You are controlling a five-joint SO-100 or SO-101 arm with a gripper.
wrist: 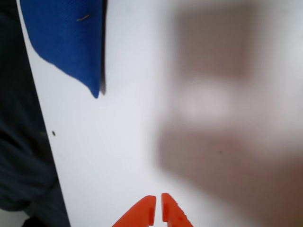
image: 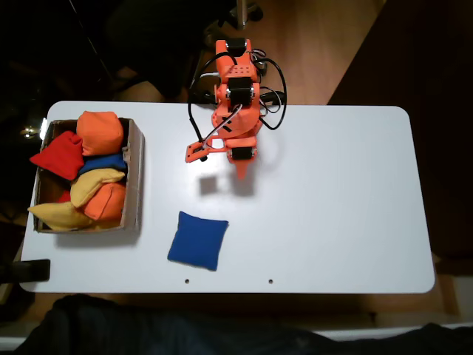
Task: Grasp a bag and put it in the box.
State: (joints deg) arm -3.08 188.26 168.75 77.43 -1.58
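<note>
Bag lies flat near the counter's front edge, right of the box, free to grab; your hand hangs empty, tips nearly together, so open it first.

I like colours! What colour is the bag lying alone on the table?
Royal blue. The bag shows best in the fixed view.

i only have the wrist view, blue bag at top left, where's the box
Observer: In the fixed view the box sits at the table's left end, left of the bag, apart from it.
Operator: is the box empty
Observer: No, it already holds orange, red, yellow and blue beanbags.
Operator: gripper above the bag?
Observer: No, the gripper hangs near the arm's base, up and right of the bag.
</note>
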